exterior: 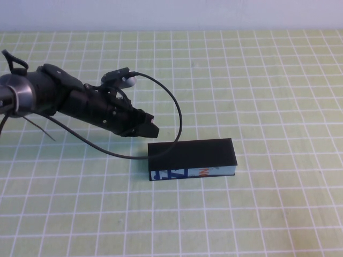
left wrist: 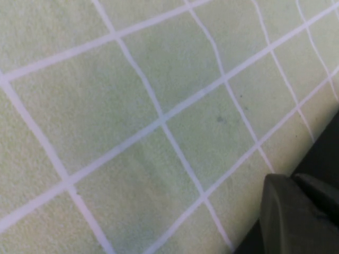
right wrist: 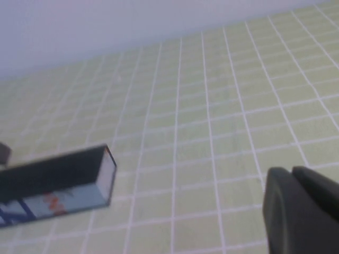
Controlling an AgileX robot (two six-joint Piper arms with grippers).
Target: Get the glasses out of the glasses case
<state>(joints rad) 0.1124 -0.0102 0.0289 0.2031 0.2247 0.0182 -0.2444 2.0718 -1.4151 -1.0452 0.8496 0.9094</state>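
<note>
The glasses case (exterior: pixel 191 153) lies closed on the green grid mat, its black lid flat on top and its light front side with blue and orange print toward me. The glasses are hidden. My left gripper (exterior: pixel 150 130) is shut and empty, low over the mat just off the case's far left corner. In the left wrist view its fingertips (left wrist: pixel 296 211) sit together beside a dark edge of the case (left wrist: pixel 327 151). My right gripper (right wrist: pixel 291 173) is shut and empty, well off to the right of the case (right wrist: pixel 58 174); it is outside the high view.
The green mat with white grid lines (exterior: pixel 268 80) covers the whole table. A black cable (exterior: pixel 170 101) loops from the left arm out over the case's left end and back. A pale wall runs along the far edge.
</note>
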